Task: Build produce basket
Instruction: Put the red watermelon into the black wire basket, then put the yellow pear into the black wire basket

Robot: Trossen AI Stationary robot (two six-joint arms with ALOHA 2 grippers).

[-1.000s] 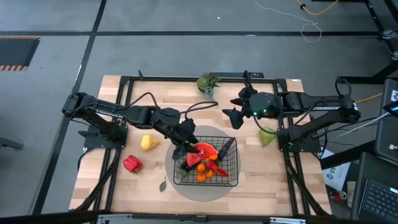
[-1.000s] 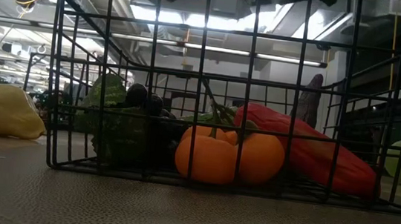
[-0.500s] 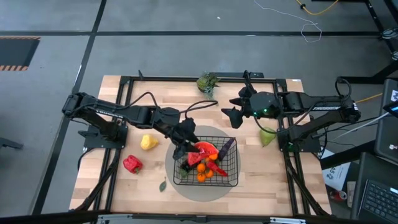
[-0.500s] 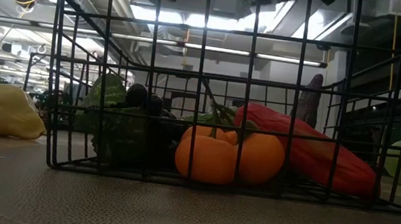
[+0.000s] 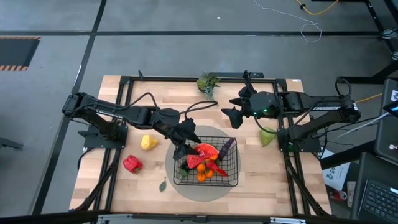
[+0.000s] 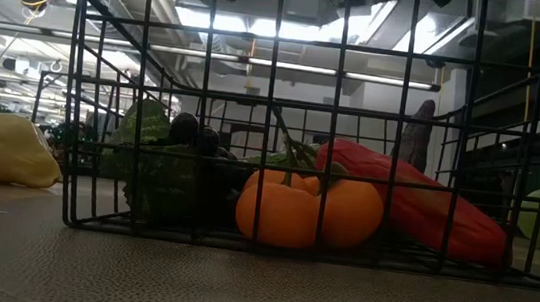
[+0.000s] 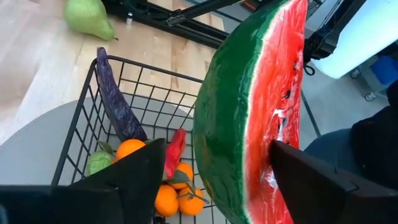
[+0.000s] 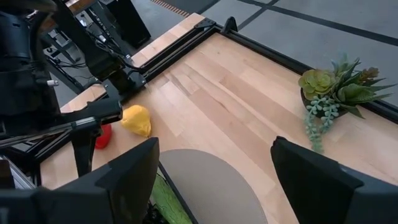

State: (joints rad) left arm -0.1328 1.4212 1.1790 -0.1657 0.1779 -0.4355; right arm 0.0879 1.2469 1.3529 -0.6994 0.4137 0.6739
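My left gripper (image 5: pixel 186 146) is letting go of a watermelon slice (image 7: pixel 249 112), green rind and red flesh, above the far left part of the black wire basket (image 5: pixel 229 173). The basket stands on a grey round mat (image 5: pixel 186 190) and holds oranges (image 7: pixel 168 199), a red chili (image 7: pixel 175 149), a purple eggplant (image 7: pixel 115 99) leaning on its far wall, and dark grapes (image 6: pixel 191 133). My right gripper (image 5: pixel 235 116) is open and empty, above the bare wood beyond the mat's far right. A yellow fruit (image 5: pixel 148 142), a red pepper (image 5: pixel 131 163) and a green pear (image 5: pixel 267 137) lie on the table. My left gripper has the watermelon slice between its two fingers, coming slanting down from the table's left. One finger (image 7: pixel 311 180) lies on the red cut face (image 7: pixel 277 134). The other finger stands at the green rind side (image 7: pixel 208 143); its touch does not show. The slice is lifted clear above the basket's contents.
A small potted succulent (image 5: pixel 208 82) stands at the table's far edge. A loose green leaf (image 5: pixel 162 185) lies by the mat's left rim. Black frame rails (image 5: pixel 124 87) run along the table's far, left and right sides. Bare wood lies near the front left.
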